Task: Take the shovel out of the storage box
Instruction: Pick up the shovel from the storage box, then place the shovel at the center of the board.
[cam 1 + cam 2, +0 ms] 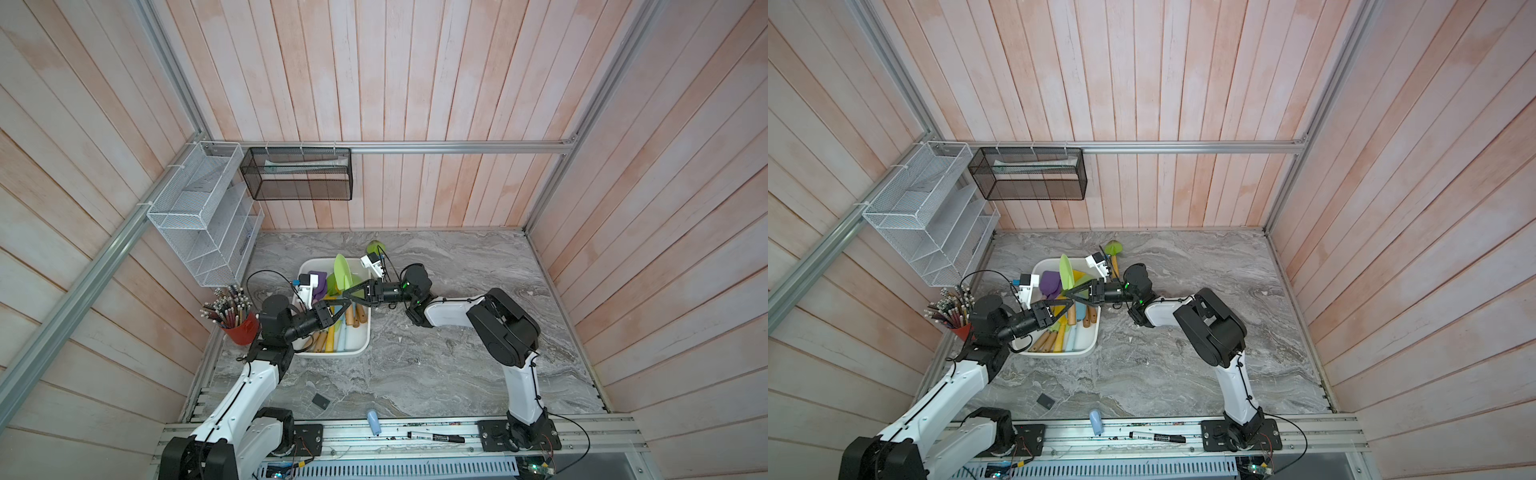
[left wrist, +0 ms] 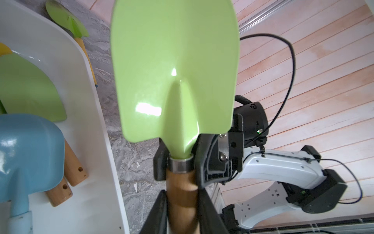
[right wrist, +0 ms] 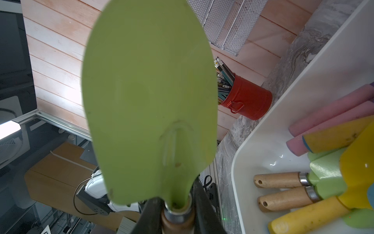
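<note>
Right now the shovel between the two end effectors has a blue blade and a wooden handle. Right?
Not blue. The shovel between the left end effector and right end effector has a green blade and a wooden handle; the left wrist view shows it. A blue shovel lies in the storage box.

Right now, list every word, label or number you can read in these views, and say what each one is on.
Nothing can be quoted with confidence.
Marker: pale print along its barrel, too small to read.
Black part seen past the shovel in the right wrist view: a short line of pale characters, too blurred to read.
Shovel, box, red cup: no print visible.
</note>
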Robot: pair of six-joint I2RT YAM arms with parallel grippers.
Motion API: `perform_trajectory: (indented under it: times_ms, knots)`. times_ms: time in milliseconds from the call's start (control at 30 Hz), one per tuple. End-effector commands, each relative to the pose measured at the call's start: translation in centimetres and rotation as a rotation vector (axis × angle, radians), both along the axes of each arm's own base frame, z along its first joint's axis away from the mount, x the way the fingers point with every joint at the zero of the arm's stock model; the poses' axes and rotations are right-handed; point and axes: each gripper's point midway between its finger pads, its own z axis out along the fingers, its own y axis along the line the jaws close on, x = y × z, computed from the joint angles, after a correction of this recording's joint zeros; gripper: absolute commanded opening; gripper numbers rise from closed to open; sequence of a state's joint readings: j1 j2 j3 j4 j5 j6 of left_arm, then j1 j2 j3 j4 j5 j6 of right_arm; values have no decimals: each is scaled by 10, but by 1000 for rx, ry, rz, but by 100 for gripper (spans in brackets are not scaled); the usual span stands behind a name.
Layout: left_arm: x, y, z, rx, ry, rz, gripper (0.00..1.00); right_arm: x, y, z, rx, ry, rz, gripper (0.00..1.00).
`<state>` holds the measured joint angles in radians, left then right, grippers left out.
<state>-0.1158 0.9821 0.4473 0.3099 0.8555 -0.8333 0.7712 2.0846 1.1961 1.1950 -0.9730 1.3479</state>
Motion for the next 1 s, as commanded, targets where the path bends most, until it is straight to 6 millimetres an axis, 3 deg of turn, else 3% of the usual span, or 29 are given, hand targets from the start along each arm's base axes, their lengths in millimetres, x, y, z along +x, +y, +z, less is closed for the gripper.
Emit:
perform_trajectory:
  times_ms: [0, 100, 300, 600, 833, 967]
  knots:
    - [0, 3, -1, 28, -15, 12, 54, -4, 0, 11, 44, -43, 19, 13]
    - [3, 8, -1, 78, -26, 43, 62, 7, -8, 7, 18, -36, -25, 13]
    - [11, 25, -9, 204, -20, 137, 62, 43, -33, -4, -109, -55, -158, 13]
    - [22, 45, -45, 503, 83, 269, 63, 126, -86, -49, -499, -119, -450, 13]
    - [13, 43, -66, 606, 117, 264, 65, 198, -135, -81, -846, -202, -680, 12]
    - [8, 38, -75, 633, 132, 250, 65, 238, -149, -98, -1000, -244, -746, 12]
